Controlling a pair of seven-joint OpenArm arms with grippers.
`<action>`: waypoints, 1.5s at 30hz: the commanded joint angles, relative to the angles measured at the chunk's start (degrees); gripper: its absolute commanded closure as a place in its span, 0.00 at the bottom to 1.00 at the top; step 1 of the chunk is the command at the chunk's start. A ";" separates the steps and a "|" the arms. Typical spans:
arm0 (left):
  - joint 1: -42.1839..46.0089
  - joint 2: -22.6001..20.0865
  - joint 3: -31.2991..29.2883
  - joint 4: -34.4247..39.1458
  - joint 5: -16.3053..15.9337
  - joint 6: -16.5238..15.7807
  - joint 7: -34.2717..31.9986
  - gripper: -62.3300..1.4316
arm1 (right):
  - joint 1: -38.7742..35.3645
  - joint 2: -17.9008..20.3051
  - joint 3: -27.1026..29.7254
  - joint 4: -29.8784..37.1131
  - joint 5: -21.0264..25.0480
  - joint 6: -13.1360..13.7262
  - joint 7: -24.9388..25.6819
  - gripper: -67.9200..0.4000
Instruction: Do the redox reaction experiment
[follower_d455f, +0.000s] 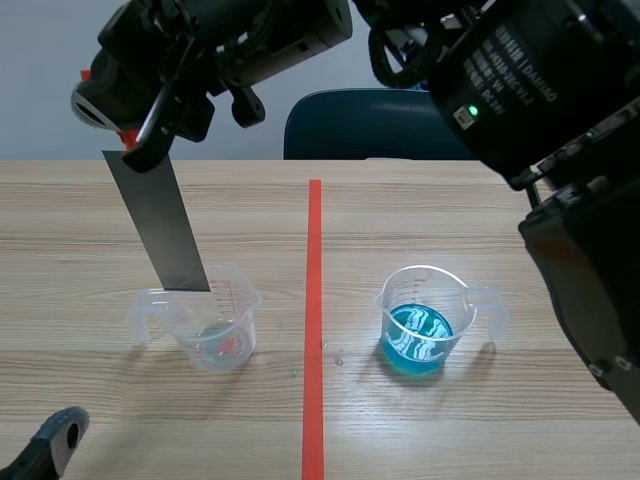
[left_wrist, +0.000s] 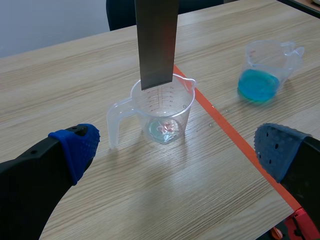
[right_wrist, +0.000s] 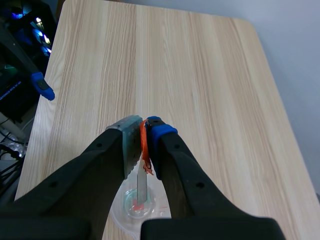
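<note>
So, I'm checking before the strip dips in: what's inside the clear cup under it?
The clear cup holds a shallow pale liquid with reddish traces at its bottom. The metal strip hangs at its rim, hiding part of the far wall.

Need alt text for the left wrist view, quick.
A grey metal strip hangs upright, its lower end just over the mouth of a clear measuring cup, ahead of the open left end effector. Beyond an orange tape line stands a second cup with blue liquid.
</note>
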 joint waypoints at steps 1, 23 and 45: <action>0.44 0.26 0.04 0.31 -0.13 -0.13 -0.87 0.00 | 1.60 -0.35 -0.28 -1.49 -0.02 0.44 2.01 0.98; 0.44 0.26 0.04 0.31 -0.13 -0.13 -0.85 0.00 | 1.60 -0.37 -5.44 -21.57 -18.34 0.44 25.35 0.99; 0.44 0.26 0.04 0.31 -0.13 -0.13 -0.85 0.00 | 1.40 -0.55 -6.62 -23.26 -21.57 0.44 29.14 0.93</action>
